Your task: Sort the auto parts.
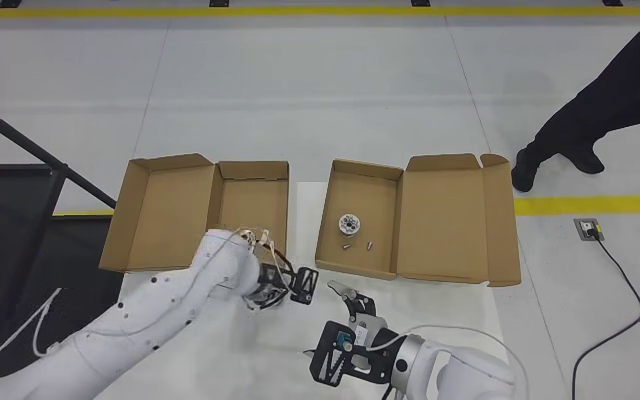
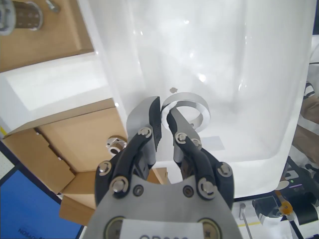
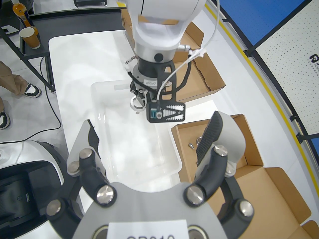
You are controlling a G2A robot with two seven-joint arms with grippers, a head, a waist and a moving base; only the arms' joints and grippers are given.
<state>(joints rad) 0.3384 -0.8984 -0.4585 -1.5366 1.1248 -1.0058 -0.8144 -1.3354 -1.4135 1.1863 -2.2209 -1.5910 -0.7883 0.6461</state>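
My left gripper [image 2: 163,114] is shut on the wall of a metal ring [image 2: 192,106], one finger inside it and one outside, well above a clear plastic bin [image 2: 274,150]. A tiny dark piece [image 2: 173,90] lies on the bin floor just past the ring. From the right wrist view the left gripper [image 3: 137,101] and the ring [image 3: 134,106] sit at the bin's far end. My right gripper [image 3: 152,135] hangs open and holds nothing above the bin's near end [image 3: 172,170]. In the top view the left gripper [image 1: 266,292] is beside the right gripper [image 1: 352,300].
Two open cardboard boxes stand behind the bin. The right box [image 1: 360,255] holds a round gear-like part [image 1: 348,222] and small bolts [image 1: 345,245]. The left box [image 2: 74,135] holds a flanged metal part [image 2: 114,144]. A person's legs [image 1: 570,130] are far right.
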